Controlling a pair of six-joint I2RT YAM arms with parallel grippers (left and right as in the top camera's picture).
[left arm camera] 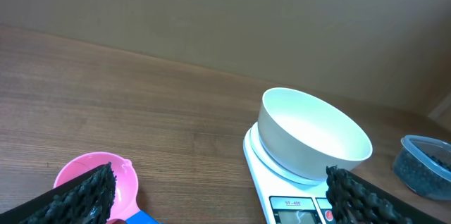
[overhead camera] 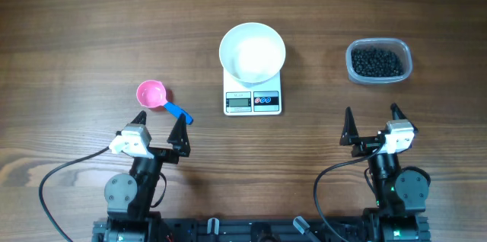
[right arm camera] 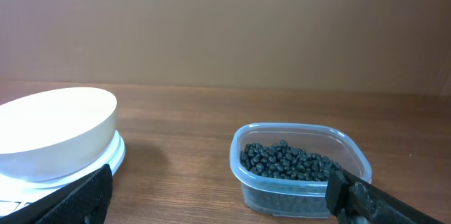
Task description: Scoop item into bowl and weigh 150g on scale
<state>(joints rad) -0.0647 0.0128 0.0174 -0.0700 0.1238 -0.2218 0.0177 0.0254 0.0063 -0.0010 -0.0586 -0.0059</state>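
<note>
- The item (overhead camera: 376,62), a dark grainy heap of tiny black-blue beads, lies in a clear plastic tub (overhead camera: 352,48) on the far right of the wooden counter (overhead camera: 76,29). It fills the tub part way, with no lid on top.
- The right hand (overhead camera: 371,109) sits just on the near side of that tub, pointing at it, close but apart. Its two dark fingers (right arm camera: 373,199) are spread wide with nothing between them.
- The white bowl (overhead camera: 252,50) is empty and stands upright on the far part of the scale (overhead camera: 253,102), in the middle of the counter between the two arms.
- The scale's display and buttons face the arms. The reading is too small to make out.
- The left hand (overhead camera: 160,117) is spread just as wide and is also empty.
- A pink scoop (overhead camera: 151,94) lies open side up just beyond the left hand. Its blue handle (overhead camera: 179,110) angles back toward that hand's inner finger, but they do not touch.
- Both arms sit close to their bases at the near edge, well above the counter, with their hands pointing toward the far side.
</note>
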